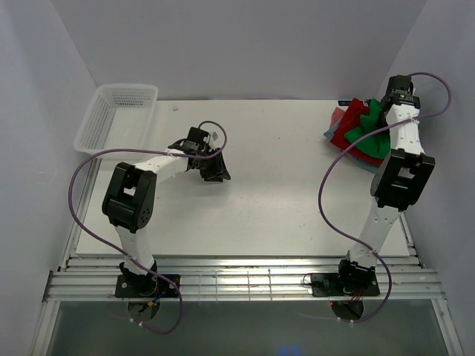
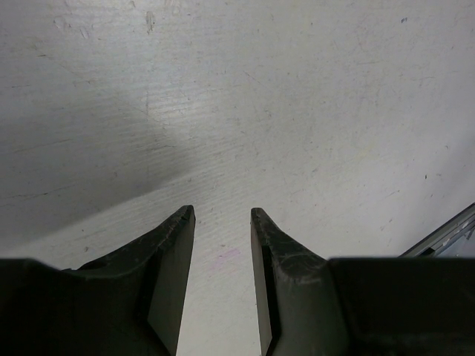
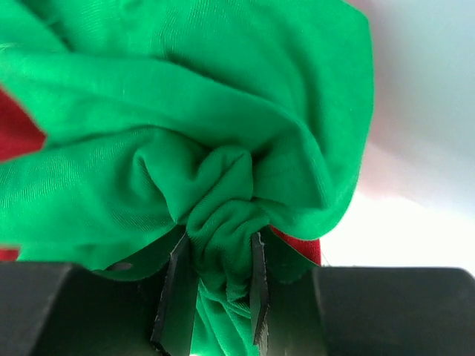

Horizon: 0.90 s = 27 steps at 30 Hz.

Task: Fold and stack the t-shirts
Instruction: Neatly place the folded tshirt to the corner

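Observation:
A crumpled pile of t-shirts lies at the table's far right: a bright green one (image 1: 366,122) on a red one (image 1: 349,139), with a blue-grey edge (image 1: 329,133) at the left. My right gripper (image 3: 219,241) is shut on a bunched fold of the green t-shirt (image 3: 185,111); red cloth (image 3: 300,245) shows beside the right finger. In the top view the gripper itself is hidden under the wrist at the pile. My left gripper (image 2: 221,215) is open and empty just above the bare white table (image 2: 312,111), in the table's middle-left (image 1: 215,172).
A white plastic mesh basket (image 1: 111,115) stands at the far left corner. Walls close the table on the left, back and right. The table's front edge with metal rails (image 1: 245,278) lies near the arm bases.

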{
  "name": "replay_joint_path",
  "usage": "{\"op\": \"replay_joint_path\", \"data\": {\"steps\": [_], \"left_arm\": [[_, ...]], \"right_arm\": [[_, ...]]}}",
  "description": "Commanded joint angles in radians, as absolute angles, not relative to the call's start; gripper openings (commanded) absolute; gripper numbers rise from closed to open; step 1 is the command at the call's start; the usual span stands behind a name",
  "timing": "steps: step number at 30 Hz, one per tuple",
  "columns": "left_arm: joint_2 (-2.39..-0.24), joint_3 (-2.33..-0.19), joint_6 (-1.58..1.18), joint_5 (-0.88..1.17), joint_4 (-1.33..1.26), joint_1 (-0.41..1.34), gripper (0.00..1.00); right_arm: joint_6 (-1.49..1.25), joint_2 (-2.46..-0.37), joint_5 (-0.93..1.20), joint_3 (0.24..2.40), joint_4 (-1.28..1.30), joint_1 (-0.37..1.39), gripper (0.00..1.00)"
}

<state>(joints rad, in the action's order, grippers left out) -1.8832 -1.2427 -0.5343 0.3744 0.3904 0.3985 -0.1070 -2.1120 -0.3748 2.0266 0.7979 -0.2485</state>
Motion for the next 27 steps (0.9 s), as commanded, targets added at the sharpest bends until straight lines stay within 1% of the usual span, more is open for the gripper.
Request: {"op": "replay_joint_path", "data": {"steps": [1,3,4,5,6,7,8,11,16,21,23,25,27], "left_arm": [[-1.815,-1.244,-0.522,0.37,0.4,0.396,0.47],[-1.81,-1.243,-0.52,0.367,0.403,0.396,0.47],[-1.81,-1.243,-0.52,0.365,0.403,0.396,0.47],[-1.81,-1.246,-0.522,0.365,0.403,0.396,0.47],[-1.812,-1.25,-0.52,0.367,0.403,0.396,0.48],[-1.812,-1.253,-0.52,0.367,0.403,0.396,0.51],[-1.815,-1.264,-0.519,0.368,0.403,0.396,0.53],[-1.825,-1.282,-0.518,0.367,0.405,0.396,0.55],[-1.839,-1.308,-0.518,0.365,0.403,0.396,0.55],[-1.853,-1.322,-0.522,0.371,0.4,0.396,0.55],[-1.858,-1.333,-0.523,0.371,0.399,0.396,0.54],[-1.861,-1.345,-0.522,0.371,0.399,0.396,0.54],[-1.861,-1.357,-0.514,0.365,0.399,0.396,0.54]], "right_arm": [[-0.172,-2.102,-0.448,1.959,0.689,-0.253,0.08],[-0.176,-2.067,-0.439,1.882,0.66,-0.253,0.08],[-0.175,-2.056,-0.408,1.862,0.643,-0.253,0.13],[-0.166,-2.033,-0.393,1.832,0.615,-0.253,0.31],[-0.163,-2.02,-0.376,1.821,0.604,-0.253,0.46],[-0.158,-2.007,-0.341,1.809,0.591,-0.253,0.65],[-0.149,-1.976,-0.321,1.796,0.566,-0.253,0.9],[-0.127,-1.89,-0.267,1.726,0.493,-0.253,0.9],[-0.132,-1.74,-0.269,1.632,0.466,-0.252,0.9],[-0.124,-1.602,-0.242,1.589,0.557,-0.218,0.9],[-0.118,-1.548,-0.229,1.569,0.595,-0.206,0.94],[-0.117,-1.511,-0.178,1.554,0.613,-0.196,0.95],[-0.129,-1.48,-0.132,1.586,0.658,-0.175,0.94]]}}
